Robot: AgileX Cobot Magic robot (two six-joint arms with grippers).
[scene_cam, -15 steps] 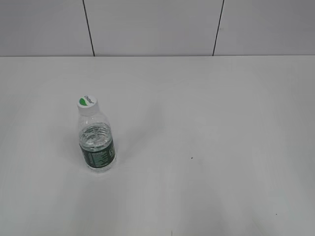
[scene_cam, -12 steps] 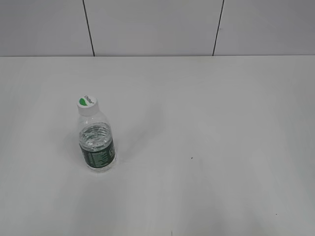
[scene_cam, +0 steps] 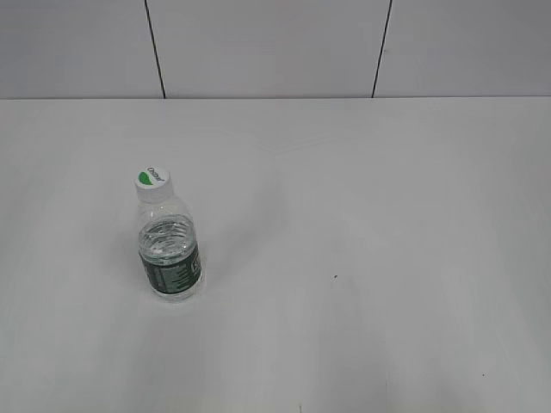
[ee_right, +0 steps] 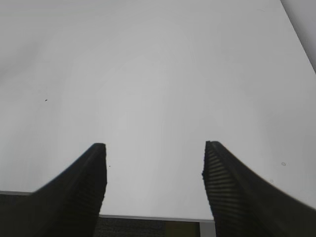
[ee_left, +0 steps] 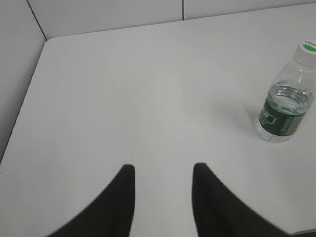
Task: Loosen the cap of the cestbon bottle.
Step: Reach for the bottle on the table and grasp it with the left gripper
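A white table (scene_cam: 362,215) fills the scene, with a grey panelled wall (scene_cam: 267,47) behind. The cestbon bottle (scene_cam: 170,249) stands upright on the table's left part, its white cap (scene_cam: 153,182) screwed on. The left gripper (ee_left: 163,170) hovers with jaws apart, empty; the bottle is well off to its front right. The right gripper (ee_right: 154,147) hangs wide apart over bare table, bottle unseen.
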